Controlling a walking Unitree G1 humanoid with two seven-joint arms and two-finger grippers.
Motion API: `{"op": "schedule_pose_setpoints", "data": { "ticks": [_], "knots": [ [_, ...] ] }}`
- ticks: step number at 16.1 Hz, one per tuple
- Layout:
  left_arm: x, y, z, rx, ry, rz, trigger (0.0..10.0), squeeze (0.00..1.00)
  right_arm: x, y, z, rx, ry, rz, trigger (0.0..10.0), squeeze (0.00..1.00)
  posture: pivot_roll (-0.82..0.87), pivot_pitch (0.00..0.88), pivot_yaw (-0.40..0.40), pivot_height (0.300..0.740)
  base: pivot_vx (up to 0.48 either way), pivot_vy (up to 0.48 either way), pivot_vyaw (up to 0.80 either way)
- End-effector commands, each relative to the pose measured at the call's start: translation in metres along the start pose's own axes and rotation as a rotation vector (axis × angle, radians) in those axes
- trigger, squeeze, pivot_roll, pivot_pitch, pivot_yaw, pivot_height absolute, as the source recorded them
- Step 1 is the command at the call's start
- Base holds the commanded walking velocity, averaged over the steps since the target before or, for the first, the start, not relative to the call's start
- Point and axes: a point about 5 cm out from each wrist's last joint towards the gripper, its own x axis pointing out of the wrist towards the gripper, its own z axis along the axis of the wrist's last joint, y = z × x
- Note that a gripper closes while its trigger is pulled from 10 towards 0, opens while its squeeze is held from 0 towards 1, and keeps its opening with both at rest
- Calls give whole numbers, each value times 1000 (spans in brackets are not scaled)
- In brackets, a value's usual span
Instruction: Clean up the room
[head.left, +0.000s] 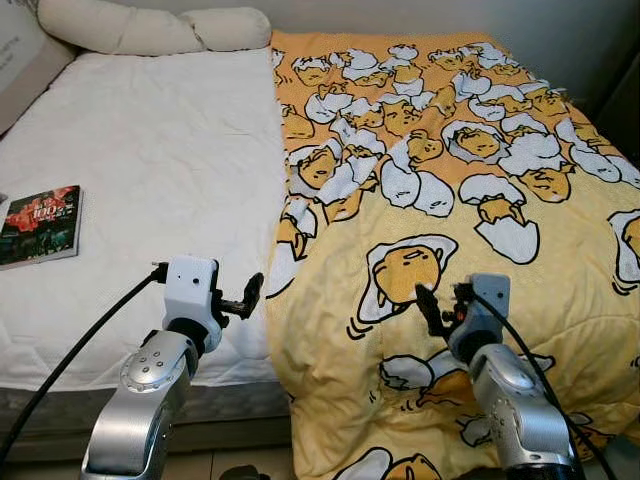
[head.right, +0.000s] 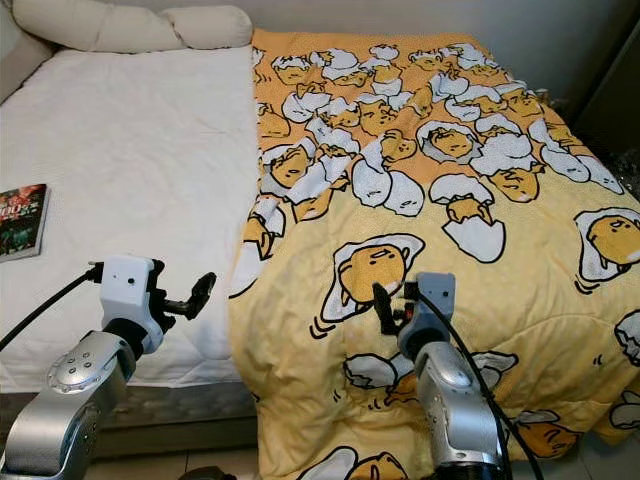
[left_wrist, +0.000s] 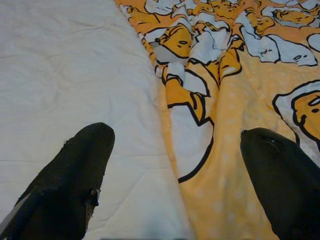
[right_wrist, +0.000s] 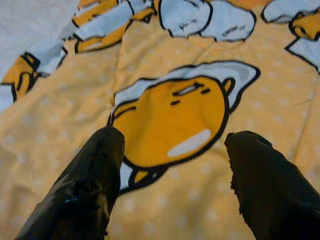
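A yellow blanket (head.left: 470, 170) printed with egg cartoons covers the right half of the bed, its left edge folded in a ridge down the middle and its near end hanging over the foot. The white mattress (head.left: 150, 170) lies bare on the left. My left gripper (head.left: 250, 297) hovers open over the mattress's near edge, just left of the blanket's edge (left_wrist: 172, 150). My right gripper (head.left: 432, 305) is open above the blanket near an egg drawing (right_wrist: 170, 115), with nothing between its fingers.
A book (head.left: 40, 225) with a dark red cover lies on the mattress at the left edge. Two cream pillows (head.left: 150, 28) rest at the head of the bed. A wall stands beyond the bed, with a dark gap at the far right.
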Motion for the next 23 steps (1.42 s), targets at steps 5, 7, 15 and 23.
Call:
{"op": "schedule_pose_setpoints", "data": {
  "ticks": [5, 7, 15, 23],
  "knots": [
    [1, 5, 2, 37, -7, 14, 10000, 294, 1, 3, 5, -35, 6, -12, 10000, 0, 7, 0, -23, 740, -248, 0, 0],
    [1, 3, 2, 41, -18, 2, 10000, 294, 0, 2, 5, -37, 7, -24, 10000, 0, 5, 0, -20, 740, 0, 0, 0],
    [0, -3, 3, 56, -23, -33, 10000, 302, -1, -4, 2, -72, 44, -76, 10000, 0, 8, 0, -21, 740, 0, 0, 0],
    [0, 3, 7, 73, -67, 35, 10000, 314, 0, 3, 22, -76, -92, -36, 10000, 0, 23, 0, -47, 740, 0, -181, 0]
  ]
}}
